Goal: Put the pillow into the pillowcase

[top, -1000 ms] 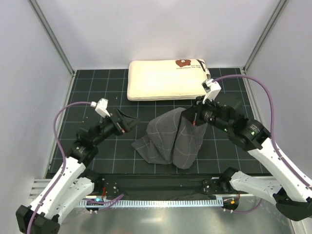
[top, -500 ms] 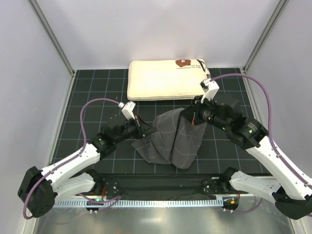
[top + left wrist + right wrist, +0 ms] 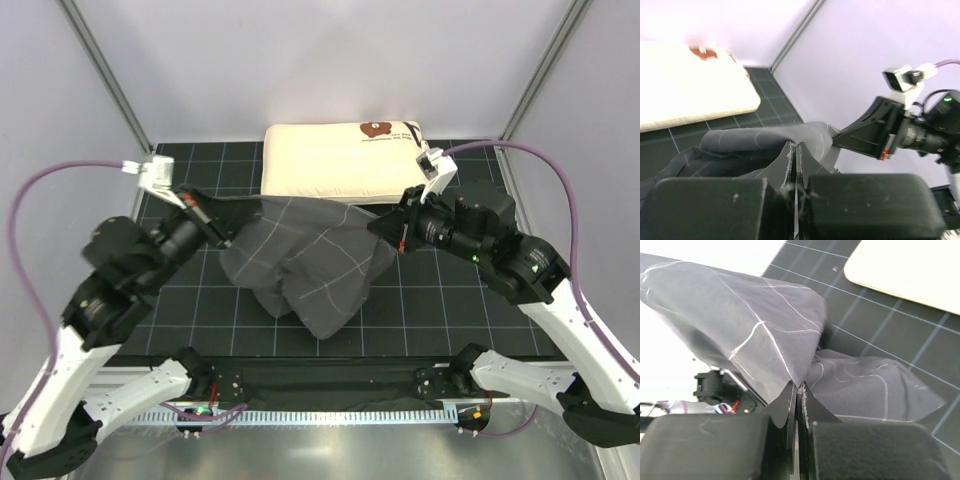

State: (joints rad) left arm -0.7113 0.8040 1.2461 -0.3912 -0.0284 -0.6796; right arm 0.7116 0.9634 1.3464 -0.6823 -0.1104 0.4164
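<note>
As wrist views reveal, pillowcase (image 3: 755, 335) pinched.

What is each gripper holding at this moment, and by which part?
Both hold the pillowcase: the left gripper pinches its left side, the right gripper its right side, the cloth lifted between them.

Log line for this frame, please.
left gripper: shut on pillowcase | right gripper: shut on pillowcase | pillowcase: spread between both | pillow: beyond it, not inserted
</note>
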